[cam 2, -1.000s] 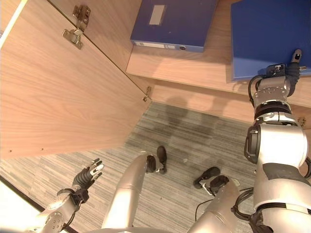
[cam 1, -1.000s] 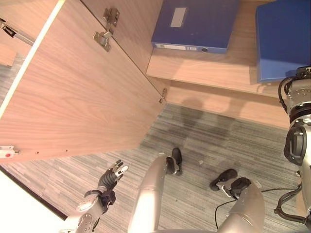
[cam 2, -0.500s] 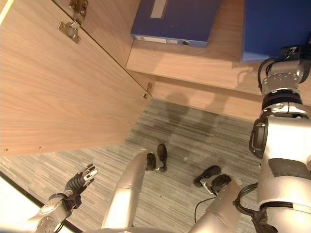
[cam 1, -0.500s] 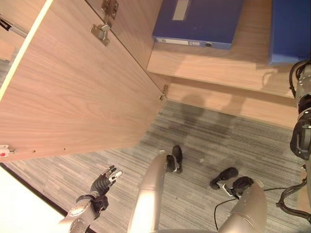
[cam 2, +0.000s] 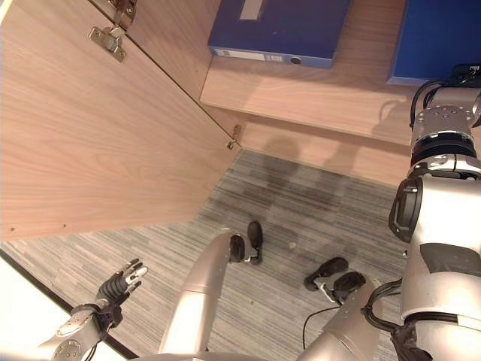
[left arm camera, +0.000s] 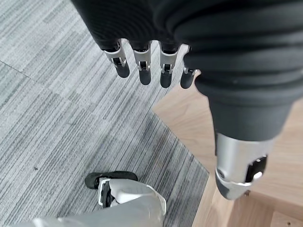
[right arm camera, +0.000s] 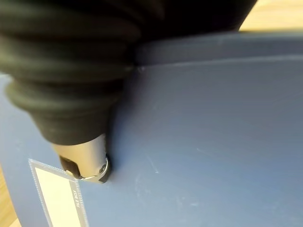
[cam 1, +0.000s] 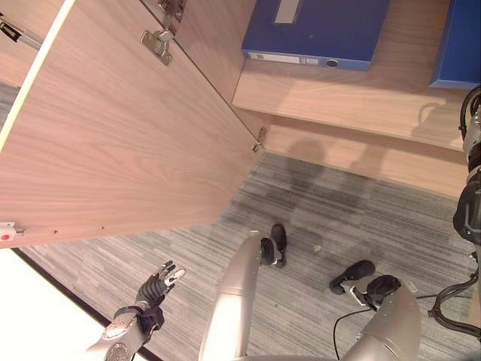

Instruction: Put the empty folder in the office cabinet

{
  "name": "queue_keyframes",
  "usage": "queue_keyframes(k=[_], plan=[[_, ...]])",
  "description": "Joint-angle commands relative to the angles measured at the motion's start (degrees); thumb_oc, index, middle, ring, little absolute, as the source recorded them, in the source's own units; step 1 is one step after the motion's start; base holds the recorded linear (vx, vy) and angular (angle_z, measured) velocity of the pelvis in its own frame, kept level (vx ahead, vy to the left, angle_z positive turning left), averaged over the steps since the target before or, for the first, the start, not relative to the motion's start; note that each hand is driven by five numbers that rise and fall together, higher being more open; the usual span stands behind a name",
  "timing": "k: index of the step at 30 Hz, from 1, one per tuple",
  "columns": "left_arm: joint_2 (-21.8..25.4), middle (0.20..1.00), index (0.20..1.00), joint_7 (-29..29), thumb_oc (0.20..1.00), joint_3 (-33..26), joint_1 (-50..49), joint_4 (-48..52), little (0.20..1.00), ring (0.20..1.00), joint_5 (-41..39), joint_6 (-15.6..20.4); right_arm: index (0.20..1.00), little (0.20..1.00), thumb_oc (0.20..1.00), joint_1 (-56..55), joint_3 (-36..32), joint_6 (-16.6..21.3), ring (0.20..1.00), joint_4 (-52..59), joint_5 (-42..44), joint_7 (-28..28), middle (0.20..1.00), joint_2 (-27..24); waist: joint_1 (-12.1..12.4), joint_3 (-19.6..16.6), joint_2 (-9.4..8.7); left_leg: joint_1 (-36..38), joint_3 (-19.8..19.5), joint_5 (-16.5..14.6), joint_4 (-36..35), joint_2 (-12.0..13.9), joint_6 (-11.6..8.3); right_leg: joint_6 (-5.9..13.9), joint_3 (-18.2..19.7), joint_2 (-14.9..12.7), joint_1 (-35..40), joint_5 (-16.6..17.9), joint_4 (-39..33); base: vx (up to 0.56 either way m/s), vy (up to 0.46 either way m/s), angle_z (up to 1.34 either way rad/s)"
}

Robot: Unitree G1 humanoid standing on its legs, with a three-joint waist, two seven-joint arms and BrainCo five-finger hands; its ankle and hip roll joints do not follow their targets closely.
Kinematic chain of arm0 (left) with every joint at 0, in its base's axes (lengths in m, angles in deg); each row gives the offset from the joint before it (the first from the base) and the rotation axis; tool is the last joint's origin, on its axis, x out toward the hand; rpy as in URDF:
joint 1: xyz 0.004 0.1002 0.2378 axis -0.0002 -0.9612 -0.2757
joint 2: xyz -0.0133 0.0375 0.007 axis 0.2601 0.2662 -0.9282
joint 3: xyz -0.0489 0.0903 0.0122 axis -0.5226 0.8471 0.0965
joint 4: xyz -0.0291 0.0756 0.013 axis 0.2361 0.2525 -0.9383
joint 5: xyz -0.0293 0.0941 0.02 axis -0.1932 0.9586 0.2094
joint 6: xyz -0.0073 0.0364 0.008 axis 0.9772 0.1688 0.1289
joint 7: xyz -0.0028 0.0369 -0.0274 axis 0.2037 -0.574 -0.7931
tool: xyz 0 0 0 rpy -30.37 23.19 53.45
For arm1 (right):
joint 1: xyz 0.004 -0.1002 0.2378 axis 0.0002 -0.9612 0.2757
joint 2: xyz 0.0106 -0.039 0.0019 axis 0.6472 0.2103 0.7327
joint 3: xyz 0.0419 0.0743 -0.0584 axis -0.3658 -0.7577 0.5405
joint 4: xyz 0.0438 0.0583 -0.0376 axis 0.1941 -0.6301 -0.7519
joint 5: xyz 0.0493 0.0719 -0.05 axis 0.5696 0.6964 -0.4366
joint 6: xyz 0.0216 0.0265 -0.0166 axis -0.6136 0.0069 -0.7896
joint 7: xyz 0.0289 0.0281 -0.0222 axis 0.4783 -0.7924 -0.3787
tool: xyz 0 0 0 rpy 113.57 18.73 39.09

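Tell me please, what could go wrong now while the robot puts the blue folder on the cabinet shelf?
1. The right hand touches the blue folder near the shelf's front edge; its fingers are hidden, so the folder might slip or tip off.
2. A second blue folder lies flat on the same shelf; a sideways push may bump it.
3. The open cabinet door stands above the open left hand; raising that arm could strike it.

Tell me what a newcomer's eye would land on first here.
First, the two blue folders on the cabinet shelf: one lying flat at the middle, the other at the right, where the right robot hand presses on its cover. Next, the wide-open wooden cabinet door on the left. The left robot hand hangs low above the grey carpet, fingers straight.
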Motion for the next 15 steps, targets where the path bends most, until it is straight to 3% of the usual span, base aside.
queue_keyframes(k=[1, 5, 7, 13, 15], plan=[[3.4, 1.000, 1.000, -0.4, 1.000, -3.9, -2.6, -1.2, 1.000, 1.000, -0.3, 0.6, 1.000, 1.000, 1.000, 3.7, 2.2, 3.0, 1.000, 9.6, 1.0, 2.7, 1.000, -3.5, 0.4, 1.1, 0.30, -0.9, -2.9, -2.8, 0.7, 1.8, -3.74, 6.32, 7.1, 1.0, 3.2, 1.6, -4.6, 0.00, 0.000, 0.00], [3.5, 1.000, 1.000, -0.1, 1.000, -4.0, -2.8, -1.8, 1.000, 1.000, -0.3, 0.3, 1.000, 1.000, 1.000, 3.4, 2.5, 2.4, 1.000, 10.0, 2.7, 4.8, 1.000, -3.2, 0.4, 1.2, 0.07, -1.1, -2.9, -2.6, 0.5, 1.8, -3.87, 6.44, 6.9, 1.1, 3.1, 1.8, -4.7, 0.00, 0.000, 0.00], [3.7, 1.000, 1.000, 0.4, 1.000, -4.3, -3.1, -2.6, 1.000, 1.000, -0.3, 0.2, 1.000, 1.000, 1.000, 3.7, 4.4, 0.0, 1.000, 8.4, 2.4, 6.4, 1.000, -3.5, 0.4, 1.3, -0.33, -1.4, -3.0, -2.4, 0.5, 1.9, -3.94, 6.45, 6.8, 1.2, 2.8, 2.0, -4.6, 0.00, 0.000, 0.00], [5.0, 1.000, 1.000, 2.2, 1.000, -5.0, -3.8, -3.6, 1.000, 1.000, -0.5, -0.6, 1.000, 1.000, 1.000, 6.6, 18.4, -14.2, 1.000, -0.5, -12.3, 10.8, 1.000, -6.7, 0.6, 1.5, -1.40, -1.6, -3.0, -1.9, 0.1, 2.2, -4.03, 6.03, 6.7, 1.1, 2.2, 2.3, -4.9, 0.00, 0.000, 0.00], [5.0, 1.000, 1.000, 2.7, 1.000, -5.2, -4.1, -3.8, 1.000, 1.000, -0.4, -0.8, 1.000, 1.000, 1.000, 6.8, 20.8, -16.2, 1.000, -1.3, -15.3, 12.2, 1.000, -6.6, 0.6, 1.6, -1.59, -1.7, -3.0, -1.8, 0.1, 2.2, -4.03, 5.91, 6.7, 1.2, 2.1, 2.3, -4.9, 0.00, 0.000, 0.00]])
